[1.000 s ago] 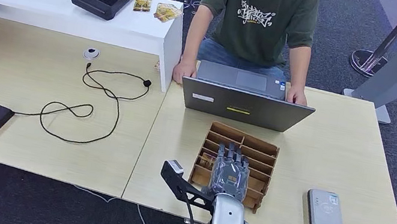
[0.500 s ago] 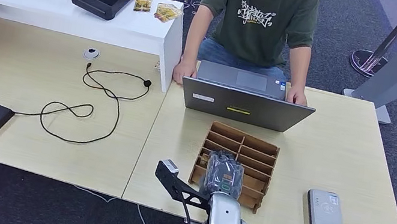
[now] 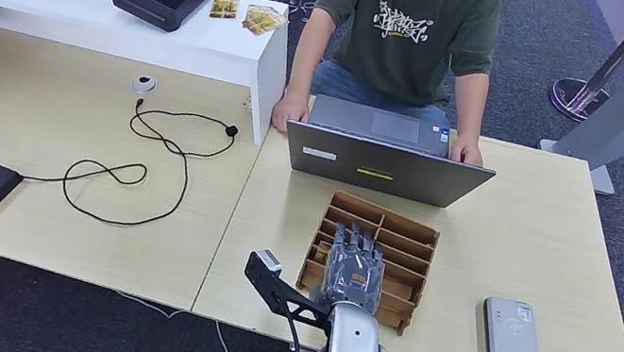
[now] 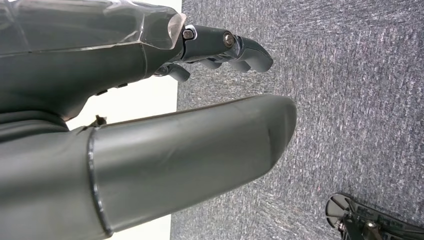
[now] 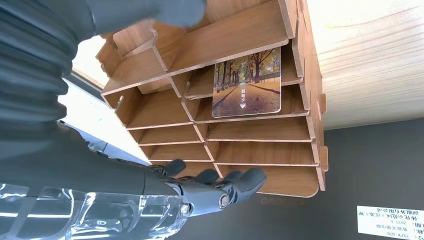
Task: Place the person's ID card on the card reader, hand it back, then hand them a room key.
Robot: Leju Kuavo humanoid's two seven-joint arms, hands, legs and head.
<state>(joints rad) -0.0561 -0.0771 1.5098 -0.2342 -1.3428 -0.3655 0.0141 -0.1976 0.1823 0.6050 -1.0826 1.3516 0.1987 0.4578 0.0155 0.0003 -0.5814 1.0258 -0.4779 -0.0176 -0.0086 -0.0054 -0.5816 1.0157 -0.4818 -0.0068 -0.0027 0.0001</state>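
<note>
The right hand [image 3: 354, 267] hovers over the wooden card rack [image 3: 412, 241], fingers stretched out toward twelve o'clock, slightly apart and holding nothing. In the right wrist view the room key card [image 5: 247, 82], a card printed with an avenue of autumn trees, stands in one of the rack's slots near one end, well apart from the fingertips [image 5: 250, 179], which lie along the rack's far rows. Its long axis stands upright, across the slot, one broad face open to the camera. From the head view I cannot pick the card out (the hand covers that stretch of rack), so a clock bearing from fingers to card would be a guess. This hand is plainly the nearer one; the left hand [image 4: 220, 47] hangs by the floor, fingers loosely curled and empty. The card reader [image 3: 511, 335] lies at about three o'clock from the rack.
</note>
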